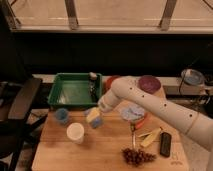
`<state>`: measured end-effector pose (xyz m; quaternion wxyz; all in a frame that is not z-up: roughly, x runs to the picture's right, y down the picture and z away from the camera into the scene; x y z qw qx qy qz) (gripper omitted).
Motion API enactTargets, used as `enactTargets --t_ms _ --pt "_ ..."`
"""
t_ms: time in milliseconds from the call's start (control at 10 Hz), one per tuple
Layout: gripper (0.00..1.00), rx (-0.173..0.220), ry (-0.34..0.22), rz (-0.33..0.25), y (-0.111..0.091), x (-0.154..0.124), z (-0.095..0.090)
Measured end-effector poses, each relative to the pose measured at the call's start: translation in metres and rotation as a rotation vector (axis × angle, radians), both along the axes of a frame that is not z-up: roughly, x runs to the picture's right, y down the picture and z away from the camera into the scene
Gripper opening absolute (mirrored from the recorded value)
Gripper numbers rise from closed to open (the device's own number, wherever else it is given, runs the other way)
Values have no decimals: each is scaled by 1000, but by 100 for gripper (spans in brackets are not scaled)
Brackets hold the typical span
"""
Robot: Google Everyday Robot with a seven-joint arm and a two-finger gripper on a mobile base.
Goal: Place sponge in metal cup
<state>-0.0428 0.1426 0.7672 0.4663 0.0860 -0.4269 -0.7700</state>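
Gripper [95, 116] hangs low over the wooden table [100, 150], its jaws open above the sponge [94, 118], between the blue cup [62, 115] and the white cup [75, 132]. I cannot make out the metal cup.

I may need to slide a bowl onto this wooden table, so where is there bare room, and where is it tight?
Bare board runs along the front between the white cup and the grapes. The back-left is tight: the blue cup, the open gripper above the sponge, and the green tray. The right side is crowded too.
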Motion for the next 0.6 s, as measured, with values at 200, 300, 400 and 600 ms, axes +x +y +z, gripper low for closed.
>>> enactTargets --t_ms 200,300,400,600 --pt "80 21 30 2 -7 6 -3" --pt "80 34 53 8 -14 11 -7" --pt "80 58 98 9 -26 20 -12" --pt "80 85 175 19 -41 34 -20"
